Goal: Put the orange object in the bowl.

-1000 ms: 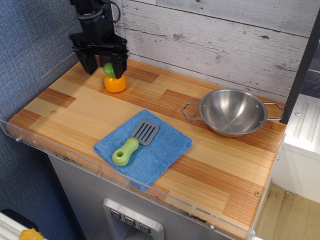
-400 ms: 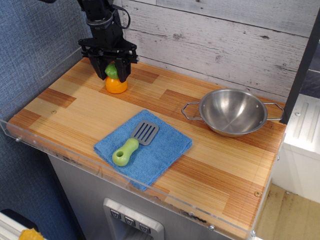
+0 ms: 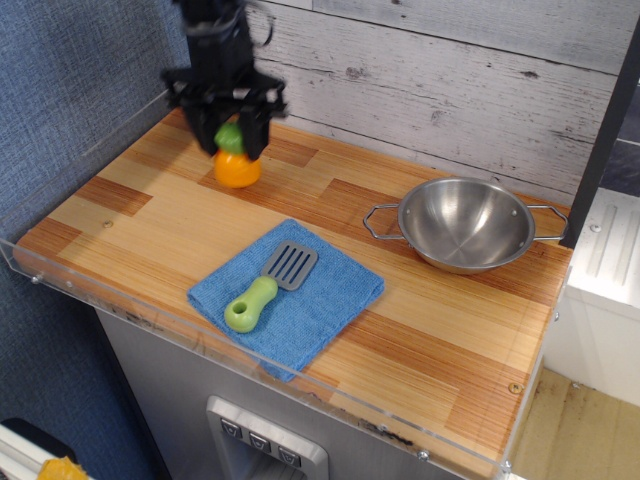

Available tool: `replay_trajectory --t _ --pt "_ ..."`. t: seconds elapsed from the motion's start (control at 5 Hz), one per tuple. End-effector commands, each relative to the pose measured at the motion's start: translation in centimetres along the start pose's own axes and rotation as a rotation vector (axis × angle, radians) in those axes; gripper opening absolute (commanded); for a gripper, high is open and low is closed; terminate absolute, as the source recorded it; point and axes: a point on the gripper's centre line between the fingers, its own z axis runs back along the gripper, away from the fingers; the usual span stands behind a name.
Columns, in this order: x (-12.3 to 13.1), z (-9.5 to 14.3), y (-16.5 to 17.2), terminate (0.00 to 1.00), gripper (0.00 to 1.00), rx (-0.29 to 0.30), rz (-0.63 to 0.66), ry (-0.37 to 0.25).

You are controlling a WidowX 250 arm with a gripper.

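The orange object (image 3: 238,170) is at the back left of the wooden counter, its green leafy cap up. My black gripper (image 3: 230,135) comes down from above, with its fingers closed on either side of the green cap. The orange body hangs just below the fingertips, at or barely above the wood; I cannot tell which. The steel bowl (image 3: 520,216) with two wire loop handles stands empty at the right, far from the gripper.
A blue cloth (image 3: 335,300) lies at the front middle with a green-handled grey spatula (image 3: 268,287) on it. A clear acrylic rim (image 3: 200,345) runs along the counter's front and left edges. A plank wall stands behind.
The fingers have narrowed from wide open onto the green cap. The gripper and the orange object have shifted slightly to the right.
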Motion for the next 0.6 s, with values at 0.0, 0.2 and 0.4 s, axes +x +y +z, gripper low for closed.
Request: replay_trajectory --t 0.0,0.2,0.4 --pt "-2.4 5.4 -8.9 0.00 0.00 -0.045 -0.093 -0.115" --pt "-3.2 4.9 -13.3 0.00 0.00 -0.042 -0.205 -0.104" --pt "-2.7 3.3 -15.4 0.00 0.00 -0.046 -0.252 -0.123"
